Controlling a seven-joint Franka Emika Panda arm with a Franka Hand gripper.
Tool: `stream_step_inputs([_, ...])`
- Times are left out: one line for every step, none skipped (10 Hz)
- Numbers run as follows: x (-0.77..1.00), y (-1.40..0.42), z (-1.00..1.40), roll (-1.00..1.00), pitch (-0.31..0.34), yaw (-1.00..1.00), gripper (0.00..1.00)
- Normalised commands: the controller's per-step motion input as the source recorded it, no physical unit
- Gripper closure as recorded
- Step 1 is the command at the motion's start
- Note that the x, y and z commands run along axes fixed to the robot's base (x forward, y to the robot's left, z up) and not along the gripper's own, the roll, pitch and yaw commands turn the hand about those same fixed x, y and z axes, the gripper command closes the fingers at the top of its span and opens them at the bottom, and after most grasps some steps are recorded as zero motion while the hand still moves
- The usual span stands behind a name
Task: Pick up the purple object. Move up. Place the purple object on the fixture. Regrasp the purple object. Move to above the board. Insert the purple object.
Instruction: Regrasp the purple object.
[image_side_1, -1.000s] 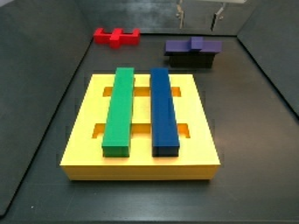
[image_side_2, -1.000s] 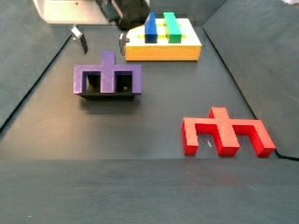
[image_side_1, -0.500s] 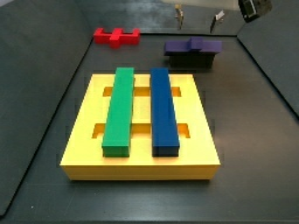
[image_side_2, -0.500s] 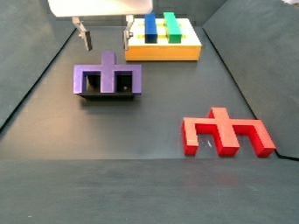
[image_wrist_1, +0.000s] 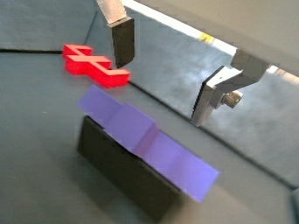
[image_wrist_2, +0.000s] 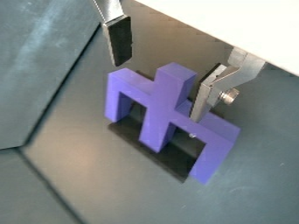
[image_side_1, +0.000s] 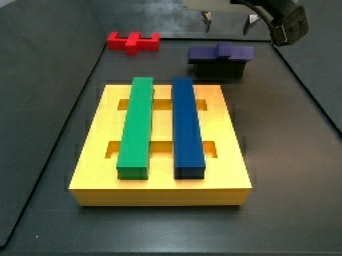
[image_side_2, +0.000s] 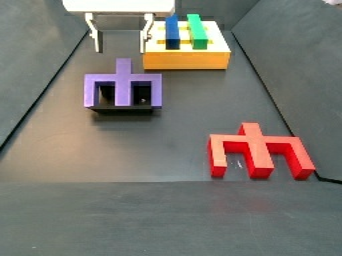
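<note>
Above small black box-like fixture (image_side_2: 124, 108), gripper (image_side_2: 118, 36) hangs, jaws spread, empty; purple blocky plastic piece (image_wrist_2: 163, 118) rests on it; regrasp needs 2 fingers (image_wrist_2: 117, 37) lowered squarely astride central stem.

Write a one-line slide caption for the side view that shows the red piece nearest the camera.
Open gripper hangs empty above the purple object resting on the fixture; red piece in front, board behind.
</note>
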Motion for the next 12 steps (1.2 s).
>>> stream_step_inputs([0.48,-0.17,-0.01,0.71,-0.263,0.19,0.0])
stream_step_inputs([0.42,-0.18,-0.04,0.69,-0.294,0.19,0.0])
stream_step_inputs([0.31,-0.14,-0.01,0.77,-0.24,0.17,0.0])
stream_step_inputs([0.1,-0.11,0.0,0.89,-0.094,0.14,0.0])
stream_step_inputs([0.0,-0.1,-0.03,0.89,-0.054,0.16,0.0])
stream_step_inputs([0.0,-0.11,-0.07,0.82,-0.054,0.17,0.0])
stream_step_inputs([0.0,-0.13,-0.19,0.54,-0.1,0.2,0.0])
stream_step_inputs([0.0,-0.14,-0.14,0.02,-0.149,0.19,0.0])
stream_step_inputs([0.07,0.0,0.0,0.0,0.014,0.0,0.0])
stream_step_inputs([0.0,-0.03,-0.11,-0.06,-0.209,0.0,0.0])
stream_step_inputs([-0.15,0.0,-0.29,-0.04,-0.326,0.04,0.0])
stream_step_inputs([-0.07,0.0,-0.32,-0.01,-0.251,0.0,0.0])
